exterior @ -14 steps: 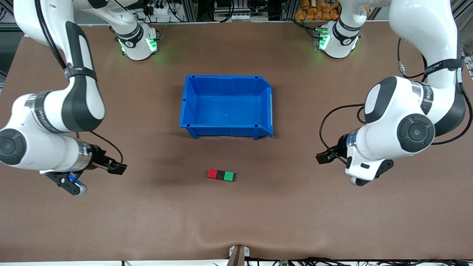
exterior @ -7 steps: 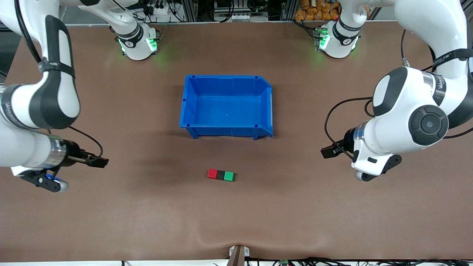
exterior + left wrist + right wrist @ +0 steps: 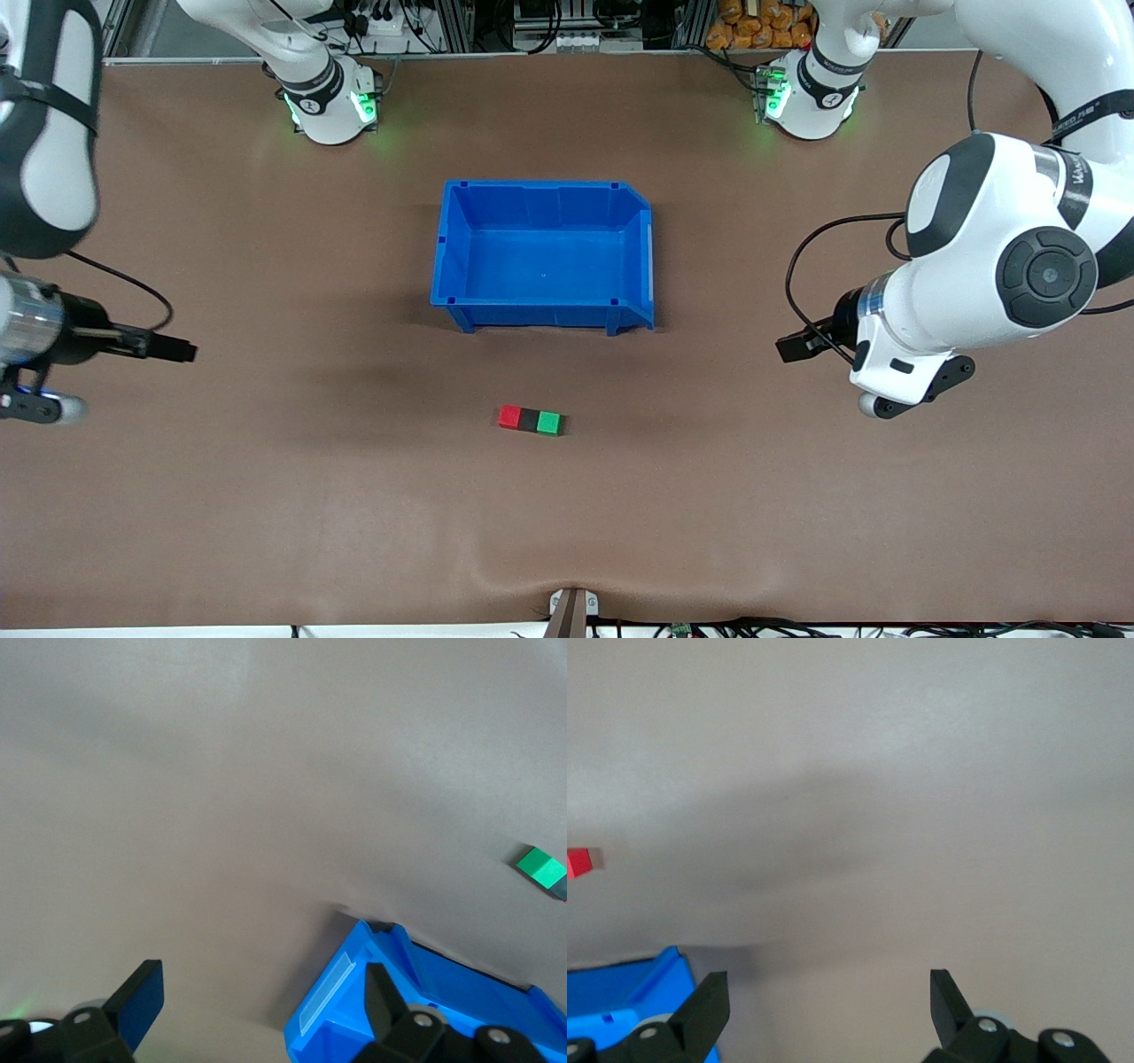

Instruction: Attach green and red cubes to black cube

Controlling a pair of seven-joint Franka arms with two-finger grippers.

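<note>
Three cubes, red cube (image 3: 508, 416), black cube (image 3: 529, 420) and green cube (image 3: 549, 424), sit joined on the counter (image 3: 266, 496), well apart from your spread left hand (image 3: 257, 1014) and spread right hand (image 3: 824, 1010); any careless return sweep could split them.

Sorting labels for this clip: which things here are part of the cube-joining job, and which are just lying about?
Part of the job:
- small bright red cube
- small matte black cube, between the other two
- small bright green cube

Just lying about:
- open blue plastic bin, farther from the front camera than the cubes
</note>
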